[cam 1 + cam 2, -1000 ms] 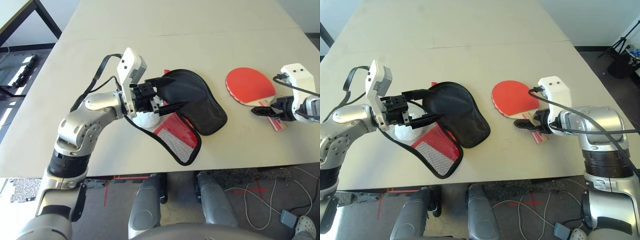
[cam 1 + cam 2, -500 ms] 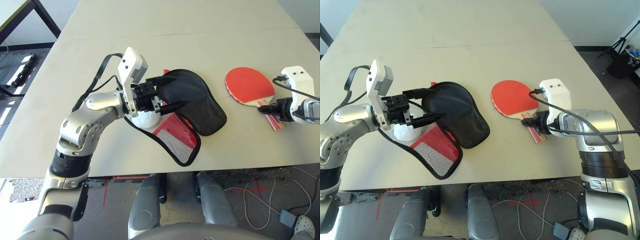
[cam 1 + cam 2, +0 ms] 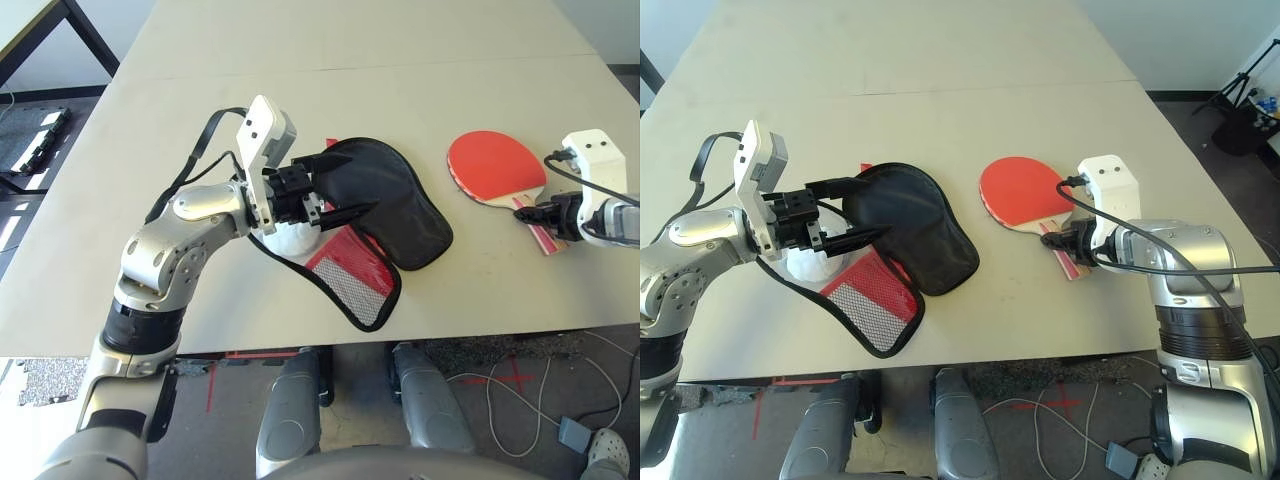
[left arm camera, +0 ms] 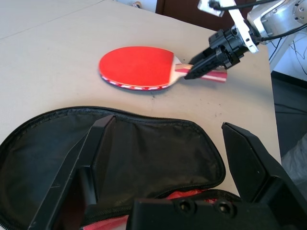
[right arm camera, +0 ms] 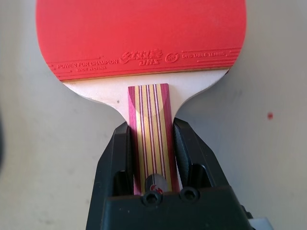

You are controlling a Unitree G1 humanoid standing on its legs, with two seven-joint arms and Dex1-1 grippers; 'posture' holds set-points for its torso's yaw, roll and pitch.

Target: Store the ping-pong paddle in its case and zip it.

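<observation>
Right wrist view settles the main point: the right claw (image 5: 149, 143) is clenched on the striped wooden handle of the paddle (image 5: 141, 36), one finger on each side of it, and the handle's long axis runs straight out along the line of the fingers, with the round red face ahead of them. Seen from the head, the paddle (image 3: 497, 168) lies flat on the table (image 3: 300, 110) with its face toward the robot's left and its handle in the right claw (image 3: 535, 212), so this arm is clearly the one to carry it.

The case (image 3: 385, 200) lies well apart from that claw, off to its left across bare tabletop. Its black lining is turned up and its red side with the mesh pocket is folded out toward the robot. The left claw (image 3: 330, 190) hovers at the case's near-left edge with its fingers spread wide and nothing between them; in the left wrist view the black fingers (image 4: 86, 158) frame the opened case (image 4: 144, 158), with the paddle (image 4: 136, 67) beyond. A white fluffy wad (image 3: 292, 240) sits just under the left claw.

The paddle probably has to go leftward, face first, into the case's mouth.
</observation>
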